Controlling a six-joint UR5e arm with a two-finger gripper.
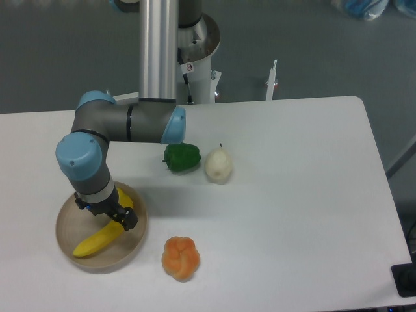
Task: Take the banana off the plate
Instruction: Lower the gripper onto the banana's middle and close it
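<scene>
The yellow banana (96, 241) lies in the round beige-tan plate (71, 257) at the front left of the table. My gripper (125, 220) points down into the plate over the banana's upper right end. Its dark fingers (129, 221) sit right at the banana, and the wrist hides that end. The fingers are open, not closed on the banana.
A lumpy orange fruit (180, 258) lies right of the plate. A green pepper (181, 158) and a pale pear (218, 166) lie behind, mid-table. The arm's base column (159, 52) stands at the back edge.
</scene>
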